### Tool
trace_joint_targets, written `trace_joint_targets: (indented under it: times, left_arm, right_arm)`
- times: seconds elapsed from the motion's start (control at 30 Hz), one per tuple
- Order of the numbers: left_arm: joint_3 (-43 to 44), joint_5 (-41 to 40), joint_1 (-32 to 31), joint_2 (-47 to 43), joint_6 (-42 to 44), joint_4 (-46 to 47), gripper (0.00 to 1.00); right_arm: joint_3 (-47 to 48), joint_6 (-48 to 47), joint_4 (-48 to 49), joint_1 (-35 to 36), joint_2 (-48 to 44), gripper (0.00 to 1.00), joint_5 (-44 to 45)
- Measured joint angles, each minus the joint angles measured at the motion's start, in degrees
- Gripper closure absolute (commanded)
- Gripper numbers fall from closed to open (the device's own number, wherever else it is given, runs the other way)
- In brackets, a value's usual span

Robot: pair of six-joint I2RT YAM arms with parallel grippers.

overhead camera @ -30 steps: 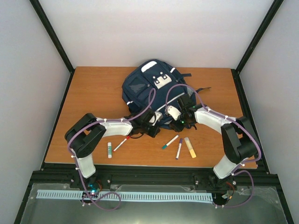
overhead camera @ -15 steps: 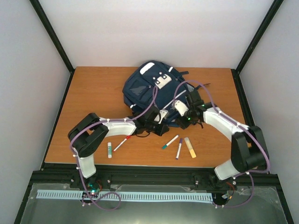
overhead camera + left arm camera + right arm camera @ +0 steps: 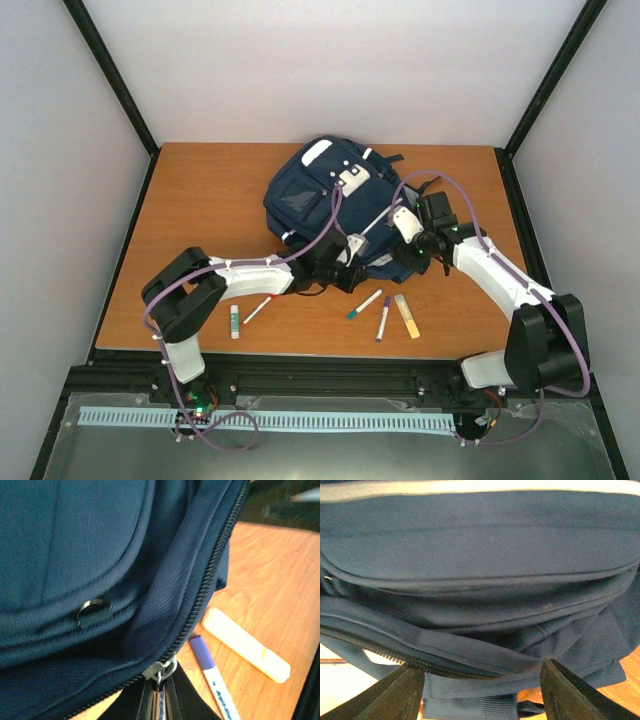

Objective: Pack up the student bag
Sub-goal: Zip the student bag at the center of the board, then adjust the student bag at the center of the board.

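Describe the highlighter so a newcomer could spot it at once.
Find the big blue bag. On its near side, right of centre, lie a green marker, a purple marker and the highlighter, rightmost. It alone is thick and yellow; the markers are thin and white.

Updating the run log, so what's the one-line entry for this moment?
stage: zipper work | left gripper: shut on zipper pull | right gripper: open, at student bag | highlighter: not yet packed

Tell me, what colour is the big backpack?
The backpack is navy blue with white patches and trim. It shows best in the top external view.
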Motion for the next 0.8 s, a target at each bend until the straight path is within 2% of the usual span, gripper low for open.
trace_joint_targets:
  times: [0.17,0.37,0.57,0.8]
  left_arm:
    - [-0.76,0.07,-0.37,2.05,-1.46,0.11,0.97]
    - [-0.76,0.02,-0.39,3.13,-1.92,0.55,0.97]
    - [-0.76,0.00,-0.39,4.17,-2.29,0.66,0.96]
    - [-0.74,0.09,-0.39,4.74,-2.58,0.98,0.96]
  right_arm:
    - [0.00,1.20,0.20,-1.70,3.30,0.26,3.02]
    - [0.83,3.61,-0.22,-5.16,8.13,0.29,4.09]
    - [2.64,5.73,-1.44,-12.68,9.99,0.37,-0.22]
    - [7.17,7.28,-3.56,-13.84,14.56,0.41,-10.21]
